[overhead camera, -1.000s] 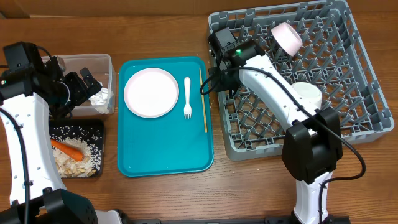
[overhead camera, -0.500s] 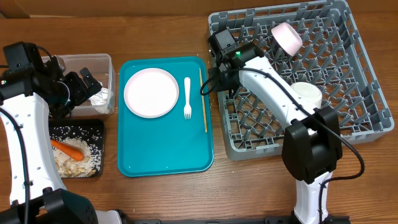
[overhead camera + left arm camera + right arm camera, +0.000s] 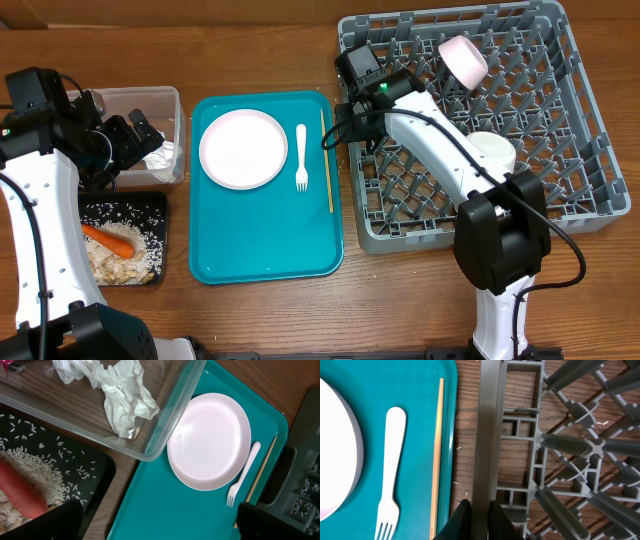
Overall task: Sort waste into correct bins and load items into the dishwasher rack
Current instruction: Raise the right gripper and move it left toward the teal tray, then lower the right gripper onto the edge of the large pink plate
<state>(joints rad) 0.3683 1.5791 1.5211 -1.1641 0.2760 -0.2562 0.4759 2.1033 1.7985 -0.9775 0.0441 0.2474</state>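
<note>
The grey dishwasher rack (image 3: 590,130) stands at the right, holding a tilted white bowl (image 3: 462,58) and a white cup (image 3: 492,150). My right gripper (image 3: 347,122) is shut on the rack's left wall (image 3: 487,435), one finger on each side. The teal tray (image 3: 265,250) carries the white plate (image 3: 243,148), fork (image 3: 301,158) and wooden stick (image 3: 326,160). My left gripper (image 3: 130,138) is open and empty above the near corner of the clear tub (image 3: 140,100), which holds the tissue (image 3: 125,395) and a bit of red wrapper (image 3: 7,364). The black tray (image 3: 155,205) holds the carrot (image 3: 110,240) and rice (image 3: 110,262).
The right wrist view shows the fork (image 3: 390,465) and the stick (image 3: 438,450) just left of the gripped wall, with a strip of bare wood between the teal tray and the rack. The rack reaches the table's back edge.
The rack has shifted slightly to the right and back with my right gripper on its wall. The left arm has not moved.
</note>
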